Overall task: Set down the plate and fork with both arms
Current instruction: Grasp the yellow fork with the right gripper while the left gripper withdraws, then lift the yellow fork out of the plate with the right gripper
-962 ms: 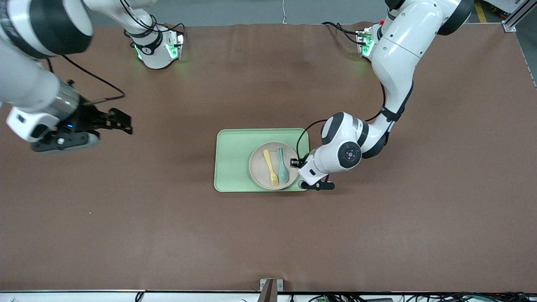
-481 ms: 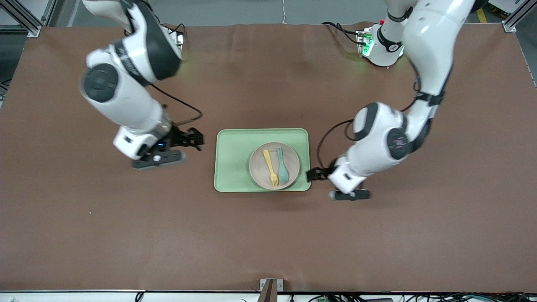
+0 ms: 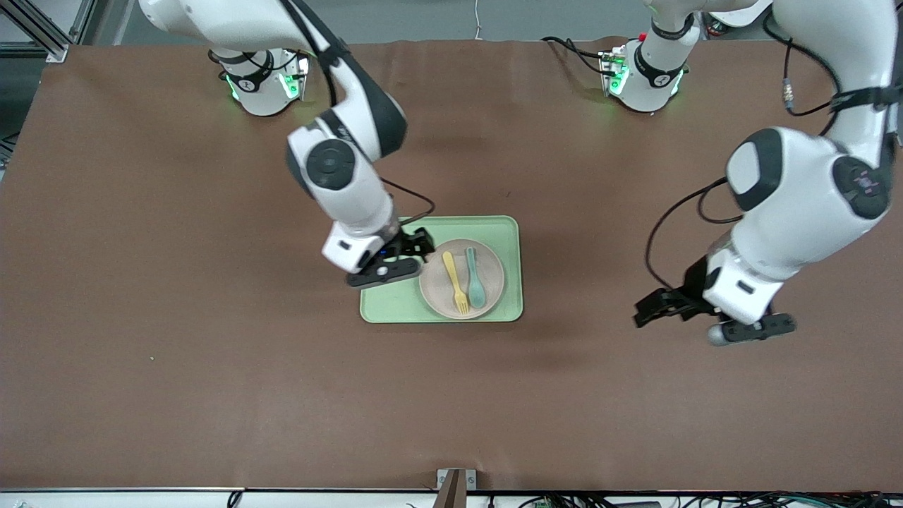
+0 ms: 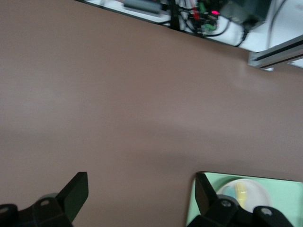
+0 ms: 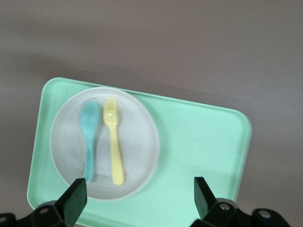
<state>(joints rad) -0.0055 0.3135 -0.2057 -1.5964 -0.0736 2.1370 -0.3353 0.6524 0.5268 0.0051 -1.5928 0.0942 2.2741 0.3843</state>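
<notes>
Fork [image 3: 455,282] lies on the plate [image 3: 494,282] in the tray's [image 3: 395,307] left-arm corner nearest the camera, so placing looks done; right gripper [image 3: 416,247] over the tray's right-arm edge, left gripper [image 3: 652,309] over bare table [image 3: 211,388], both wide open, holding 0 items.

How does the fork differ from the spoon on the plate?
The fork is pale yellow with tines; the spoon is teal with a rounded bowl. The fork lies toward the right arm's end, the spoon toward the left arm's. Both lie side by side on the plate.
</notes>
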